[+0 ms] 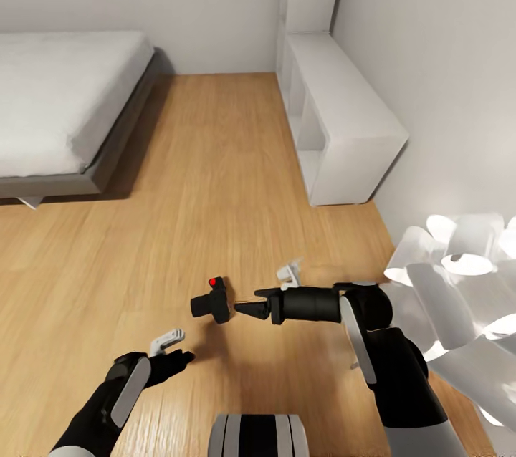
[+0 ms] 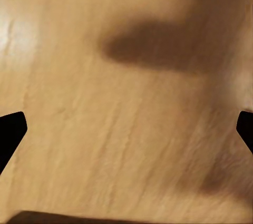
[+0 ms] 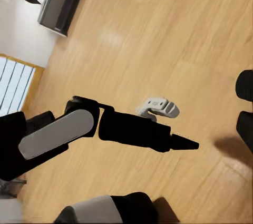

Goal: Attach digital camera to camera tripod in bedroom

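the digital camera [image 1: 212, 301] is a small, chunky black body with a stubby lens poking out toward the head view's left and a round red button on its top; it appears in the head view in front of the robot, over the light wood plank floor [image 1: 215, 178], and at the edge of the right wrist view it shows as one dark rounded lump [image 3: 244, 109] with a shadow on the boards near it. the right gripper [image 1: 251, 309] reaches in from the right with its pointed black tips touching or almost touching the camera's side, though from here i cannot tell whether the fingers are closed on it or merely next to it. the left gripper [image 1: 179, 357] hangs lower and nearer the robot, apart from the camera, its black fingers [image 2: 9, 132] spread wide with bare floor between them. the bedroom has white walls, a grey-framed bed [image 1: 64, 106] with a white mattress at the far left, and a low white cube shelf [image 1: 344, 120] along the right wall with a taller white unit behind it. a cluster of white curved petal-like shapes [image 1: 459, 278] stands at the right edge.
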Motion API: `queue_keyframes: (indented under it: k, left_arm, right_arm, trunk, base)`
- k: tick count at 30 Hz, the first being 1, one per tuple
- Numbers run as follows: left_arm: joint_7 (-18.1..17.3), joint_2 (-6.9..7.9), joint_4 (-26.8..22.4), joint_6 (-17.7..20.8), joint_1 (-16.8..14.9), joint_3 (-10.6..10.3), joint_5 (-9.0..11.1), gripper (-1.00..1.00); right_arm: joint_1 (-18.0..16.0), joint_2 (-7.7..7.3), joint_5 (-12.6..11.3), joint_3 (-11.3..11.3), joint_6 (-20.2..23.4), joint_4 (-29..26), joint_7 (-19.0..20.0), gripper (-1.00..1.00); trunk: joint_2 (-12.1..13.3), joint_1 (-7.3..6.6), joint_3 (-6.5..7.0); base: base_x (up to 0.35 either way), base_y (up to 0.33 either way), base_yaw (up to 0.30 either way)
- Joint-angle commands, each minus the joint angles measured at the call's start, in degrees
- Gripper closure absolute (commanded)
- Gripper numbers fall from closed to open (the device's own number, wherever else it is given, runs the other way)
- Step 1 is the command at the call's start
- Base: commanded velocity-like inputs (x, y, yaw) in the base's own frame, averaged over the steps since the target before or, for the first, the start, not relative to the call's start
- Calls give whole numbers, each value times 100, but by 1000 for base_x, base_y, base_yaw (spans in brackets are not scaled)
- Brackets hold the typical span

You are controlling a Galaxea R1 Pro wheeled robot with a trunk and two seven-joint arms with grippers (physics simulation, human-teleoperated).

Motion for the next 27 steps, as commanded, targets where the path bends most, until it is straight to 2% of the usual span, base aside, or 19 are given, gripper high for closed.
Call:
queue_keyframes:
  k: [1,5,10,16,27]
  left_arm:
    - [50,-9,-8,-1,-1,-47,30,-100]
    - [66,-57,3,-103,-1,-202,-75,-100]
    - [71,-86,15,-145,-1,-257,-113,-100]
    - [73,-98,23,-163,-1,-277,-129,-100]
    - [80,-102,43,-172,-1,-284,-139,-100]
  right_arm:
    - [-3,-10,-12,-5,44,-4,120,-100]
    - [-3,-62,-12,-9,44,-8,606,-100]
    - [-3,-148,-12,-14,44,-9,966,-100]
    - [-3,-281,-12,-19,44,-10,1212,-100]
    - [-3,-325,-14,37,44,-10,1631,-100]
  trunk:
    - [-3,1,-27]
    - [-8,12,-115]
    - [-15,24,-226]
    - [-23,40,-359]
    - [-38,68,-603]
  base:
    - [0,0,0]
    - [0,0,0]
    - [0,0,0]
    - [0,0,0]
    - [0,0,0]
